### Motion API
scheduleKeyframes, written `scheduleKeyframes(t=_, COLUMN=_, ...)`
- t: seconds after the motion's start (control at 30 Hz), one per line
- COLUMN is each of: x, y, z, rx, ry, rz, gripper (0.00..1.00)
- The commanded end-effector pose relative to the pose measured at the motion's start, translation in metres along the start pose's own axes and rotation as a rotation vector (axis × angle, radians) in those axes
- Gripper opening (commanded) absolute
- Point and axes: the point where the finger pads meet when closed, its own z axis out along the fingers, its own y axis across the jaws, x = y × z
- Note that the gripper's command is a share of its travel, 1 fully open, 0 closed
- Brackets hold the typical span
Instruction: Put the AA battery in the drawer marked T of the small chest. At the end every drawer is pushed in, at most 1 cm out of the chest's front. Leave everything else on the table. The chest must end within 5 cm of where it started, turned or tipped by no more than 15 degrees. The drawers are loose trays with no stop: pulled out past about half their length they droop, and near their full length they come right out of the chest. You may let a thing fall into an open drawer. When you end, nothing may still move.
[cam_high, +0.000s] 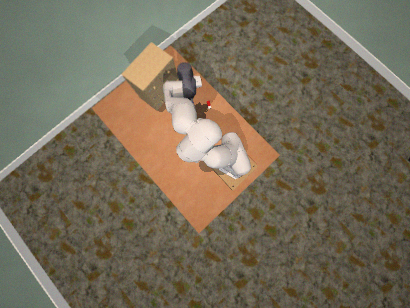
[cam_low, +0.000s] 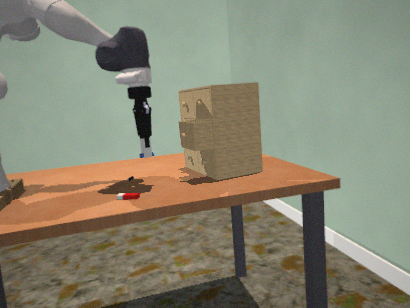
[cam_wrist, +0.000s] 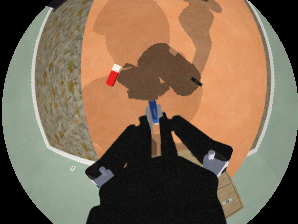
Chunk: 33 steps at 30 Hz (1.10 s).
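The AA battery (cam_low: 145, 149) lies level in the air, pinched across its middle between the fingertips of my gripper (cam_low: 145, 143). Its blue ends show to either side of the pale fingertips. In the wrist view it shows as a short blue sliver (cam_wrist: 153, 110) in the narrow gap between my two dark fingers, which are pressed together on it. It is held above the desk (cam_low: 280, 176), well above the top, out in front of the small chest (cam_low: 235, 130) and apart from it, level with roughly the lower drawers. The chest stands upright at the desk's corner next to the wall (cam_high: 148, 65), its drawer fronts turned toward my arm's end of the desk. From the exterior view the middle drawer front (cam_low: 192, 134) stands a little forward of the ones above and below it. I cannot read any of the letters on the fronts. Further toward the middle of the desk, near its long front edge, a small red and white piece (cam_low: 128, 196) lies flat at the rim of my arm's shadow. A tiny black thing (cam_low: 131, 177) lies just beyond it; it is too small for me to tell what it is. My arm rises from a wooden base plate (cam_high: 234, 182) at the short edge of the desk opposite the chest.
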Motion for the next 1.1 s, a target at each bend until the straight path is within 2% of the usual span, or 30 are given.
scheduleKeyframes(t=0.0, x=-0.001, y=0.002, z=-0.001, rx=-0.008, ry=0.002, rz=0.056, gripper=0.06)
scheduleKeyframes(t=0.17, x=-0.001, y=0.002, z=-0.005, rx=-0.007, ry=0.001, rz=0.056, gripper=0.06)
scheduleKeyframes(t=0.37, x=-0.001, y=0.002, z=-0.019, rx=-0.007, ry=0.001, rz=0.056, gripper=0.06)
scheduleKeyframes(t=0.67, x=-0.002, y=0.002, z=-0.057, rx=-0.007, ry=0.001, rz=0.056, gripper=0.06)
scheduleKeyframes(t=0.73, x=-0.002, y=0.002, z=-0.057, rx=-0.007, ry=0.001, rz=0.056, gripper=0.06)
scheduleKeyframes(t=1.07, x=-0.003, y=0.001, z=-0.106, rx=-0.007, ry=0.001, rz=0.056, gripper=0.06)
